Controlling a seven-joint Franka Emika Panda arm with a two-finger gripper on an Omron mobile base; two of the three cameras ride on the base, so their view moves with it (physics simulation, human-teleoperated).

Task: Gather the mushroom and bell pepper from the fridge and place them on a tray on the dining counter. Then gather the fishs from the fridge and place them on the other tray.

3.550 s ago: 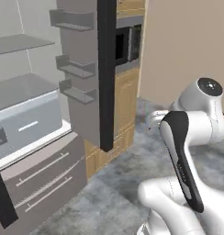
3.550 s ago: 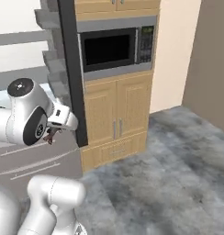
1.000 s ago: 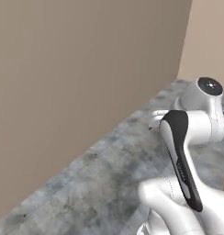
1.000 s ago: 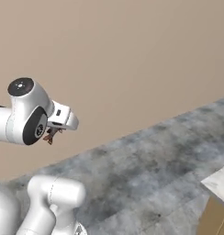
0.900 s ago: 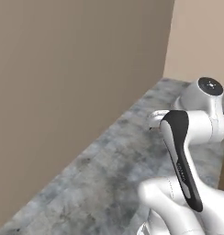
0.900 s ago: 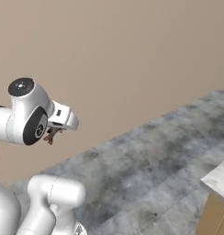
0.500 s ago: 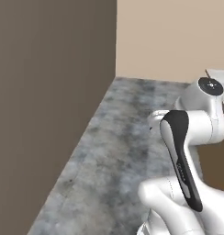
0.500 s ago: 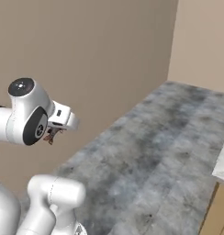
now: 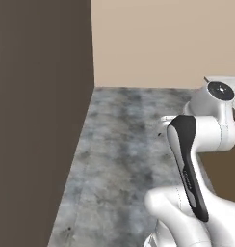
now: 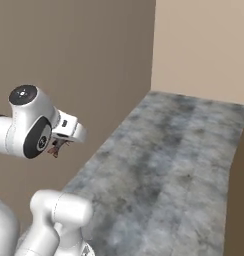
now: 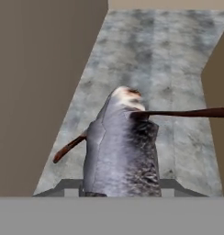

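A silvery-grey fish [image 11: 120, 147] rises from between the fingers at the bottom of the hand view, its body upright, with thin reddish-brown fins sticking out to either side. The fingers are partly closed on it, holding its lower end. Below it lies a mottled grey stone floor [image 11: 155, 59], with a dark brown wall [image 9: 37, 111] along one side. In the right base view, the gripper [image 10: 56, 147] is tucked close beside the white arm [image 10: 29, 130], high above the floor.
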